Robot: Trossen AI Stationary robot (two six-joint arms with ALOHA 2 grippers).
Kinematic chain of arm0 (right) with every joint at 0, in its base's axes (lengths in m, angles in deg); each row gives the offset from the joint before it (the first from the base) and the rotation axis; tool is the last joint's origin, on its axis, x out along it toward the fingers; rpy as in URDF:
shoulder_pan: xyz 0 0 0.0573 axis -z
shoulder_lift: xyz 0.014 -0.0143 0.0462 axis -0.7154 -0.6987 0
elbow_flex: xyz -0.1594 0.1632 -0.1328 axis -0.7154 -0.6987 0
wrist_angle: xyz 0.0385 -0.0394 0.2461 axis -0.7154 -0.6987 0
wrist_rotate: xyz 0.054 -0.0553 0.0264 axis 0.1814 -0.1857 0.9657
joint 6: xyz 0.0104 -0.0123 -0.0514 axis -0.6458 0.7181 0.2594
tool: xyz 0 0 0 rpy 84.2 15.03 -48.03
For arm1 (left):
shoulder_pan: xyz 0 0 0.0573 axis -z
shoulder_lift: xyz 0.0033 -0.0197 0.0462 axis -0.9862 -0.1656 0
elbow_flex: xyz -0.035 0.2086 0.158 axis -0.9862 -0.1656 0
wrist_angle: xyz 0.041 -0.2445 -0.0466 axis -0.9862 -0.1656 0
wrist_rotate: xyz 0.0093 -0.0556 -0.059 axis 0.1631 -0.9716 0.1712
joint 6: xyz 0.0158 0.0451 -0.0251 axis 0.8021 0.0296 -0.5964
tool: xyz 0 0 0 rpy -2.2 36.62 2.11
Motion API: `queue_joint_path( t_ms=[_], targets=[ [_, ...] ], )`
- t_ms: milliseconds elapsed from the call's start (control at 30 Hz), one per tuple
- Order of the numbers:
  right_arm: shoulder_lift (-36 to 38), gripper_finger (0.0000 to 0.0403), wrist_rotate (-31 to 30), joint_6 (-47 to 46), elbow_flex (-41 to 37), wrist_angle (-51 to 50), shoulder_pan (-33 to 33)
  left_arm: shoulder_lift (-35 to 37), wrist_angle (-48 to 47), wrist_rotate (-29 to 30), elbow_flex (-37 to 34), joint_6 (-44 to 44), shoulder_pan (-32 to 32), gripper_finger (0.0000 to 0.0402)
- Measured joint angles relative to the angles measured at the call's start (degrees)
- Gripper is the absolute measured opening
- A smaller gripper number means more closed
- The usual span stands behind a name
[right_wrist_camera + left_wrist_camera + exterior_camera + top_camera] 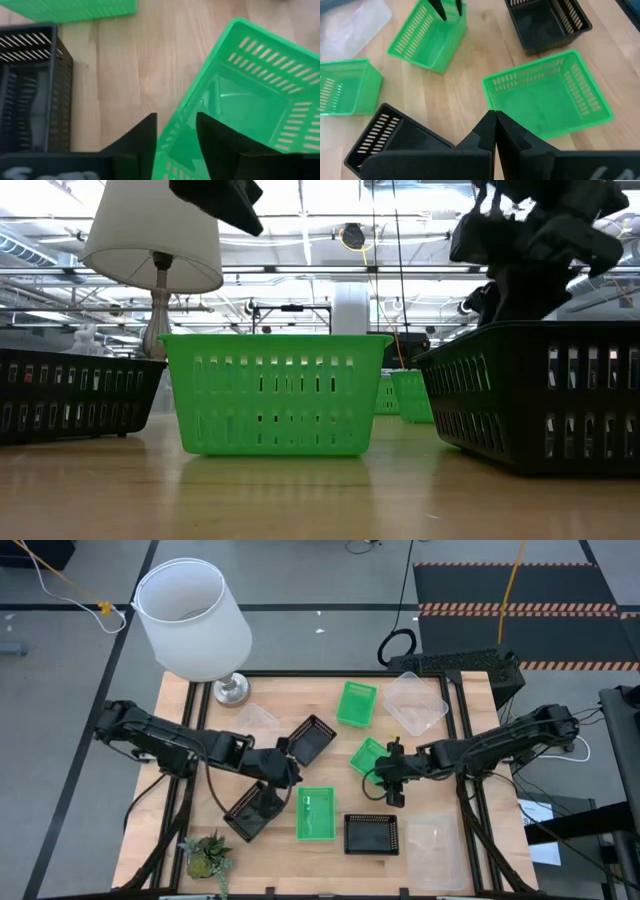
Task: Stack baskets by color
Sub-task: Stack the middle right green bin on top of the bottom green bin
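The baskets are scattered all over the counter point(460, 730) and nothing looks stacked by color yet, so this reads as early sorting. The right gripper point(388, 772) is at the near rim of a green basket point(367, 755) in the middle of the counter, fingers apart with the basket's wall sitting between them (wrist view shows the rim in the gap, not pinched). I can't say whether it's about to grab or just let go. That basket sits at an angle, roughly between the other two greens: one farther back point(356, 703) and one at the front point(315, 813), so it's probably the one meant to go into one of those. The left gripper point(268, 783) has its fingers together, and its wrist view shows the tips empty, held above the baskets, with a green basket's rim beyond them. One black basket is under the left arm, the second black point(309, 740) is just behind it and the third point(371, 833) is at the front, well apart. Clear ones point(415, 703) sit around the counter's edges, untouched. The lamp point(193, 618) and plant point(208, 855) are off in the left corners.
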Motion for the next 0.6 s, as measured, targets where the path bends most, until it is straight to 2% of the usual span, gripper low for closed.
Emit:
queue_joint_path(
  t_ms=[133,267,433,600],
  targets=[
    [-2.2,0.0160,0.1,1.1,0.0,1.1,0.3,0.1,2.0,0.0,0.0,0.0,-0.7,0.0010],
    [-3.6,0.0157,0.1,1.1,0.0,1.2,1.2,0.1,3.2,0.0,0.0,0.3,-0.7,0.0010],
    [-4.0,0.0129,0.3,1.1,0.0,1.2,2.6,0.1,4.1,-0.1,0.0,1.2,-0.7,0.0010],
    [-4.0,0.0077,0.3,0.8,0.0,1.0,4.3,0.1,5.0,-0.1,0.0,1.5,-0.7,0.0010]
  ],
)
